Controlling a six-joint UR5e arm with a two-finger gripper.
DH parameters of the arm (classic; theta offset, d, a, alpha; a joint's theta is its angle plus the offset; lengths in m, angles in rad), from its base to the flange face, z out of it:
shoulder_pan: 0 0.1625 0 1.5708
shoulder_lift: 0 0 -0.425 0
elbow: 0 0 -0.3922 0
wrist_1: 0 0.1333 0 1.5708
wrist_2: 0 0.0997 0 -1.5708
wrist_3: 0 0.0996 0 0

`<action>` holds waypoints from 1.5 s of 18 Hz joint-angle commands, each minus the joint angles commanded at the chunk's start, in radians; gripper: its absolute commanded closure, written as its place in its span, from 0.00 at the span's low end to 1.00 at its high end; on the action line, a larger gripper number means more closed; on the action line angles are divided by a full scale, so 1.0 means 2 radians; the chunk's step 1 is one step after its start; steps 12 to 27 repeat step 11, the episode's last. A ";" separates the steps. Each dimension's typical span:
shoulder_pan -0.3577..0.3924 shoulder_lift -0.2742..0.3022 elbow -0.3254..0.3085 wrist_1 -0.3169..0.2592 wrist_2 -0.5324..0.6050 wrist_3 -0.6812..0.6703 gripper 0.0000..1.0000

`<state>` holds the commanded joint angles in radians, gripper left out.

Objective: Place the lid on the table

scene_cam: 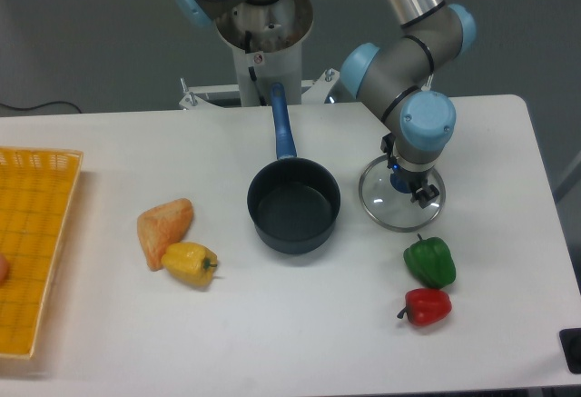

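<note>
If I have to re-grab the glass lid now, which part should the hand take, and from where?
Take the small dark blue centre knob of the lid, coming straight down from above. The lid lies flat on the table, so its thin rim offers no purchase, and the knob is the only raised part. The hand already sits over it.

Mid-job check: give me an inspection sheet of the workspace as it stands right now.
Surface: white table, rounded corners.
Job's things: lid lying flat on the table, right of the saucepan, which is uncovered.
Clutter: green pepper, red pepper, yellow pepper, orange item, yellow woven tray at left edge.
Grippers: tool over the lid's centre; jaws open.
Cables: dark cable behind the table, far left.
Surroundings: grey floor, robot base.
</note>
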<state>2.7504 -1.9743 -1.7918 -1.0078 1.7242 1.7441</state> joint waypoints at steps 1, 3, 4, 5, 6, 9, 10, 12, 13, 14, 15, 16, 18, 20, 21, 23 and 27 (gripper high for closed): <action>0.000 0.003 0.008 -0.003 -0.001 0.000 0.00; -0.005 0.011 0.021 -0.005 -0.002 0.001 0.00; -0.013 0.020 0.027 -0.005 -0.002 0.001 0.00; -0.018 0.023 0.032 -0.005 -0.002 -0.001 0.00; -0.019 0.025 0.041 -0.005 -0.002 0.000 0.00; -0.019 0.029 0.054 -0.007 -0.005 0.000 0.00; -0.019 0.034 0.054 -0.007 -0.009 0.000 0.00; -0.018 0.037 0.054 -0.007 -0.015 0.000 0.00; -0.018 0.037 0.054 -0.007 -0.015 0.000 0.00; -0.018 0.037 0.054 -0.007 -0.015 0.000 0.00; -0.018 0.037 0.054 -0.007 -0.015 0.000 0.00; -0.018 0.037 0.054 -0.007 -0.015 0.000 0.00; -0.018 0.037 0.054 -0.007 -0.015 0.000 0.00; -0.018 0.037 0.054 -0.007 -0.015 0.000 0.00; -0.018 0.037 0.054 -0.007 -0.015 0.000 0.00; -0.018 0.037 0.054 -0.007 -0.015 0.000 0.00; -0.018 0.037 0.054 -0.007 -0.015 0.000 0.00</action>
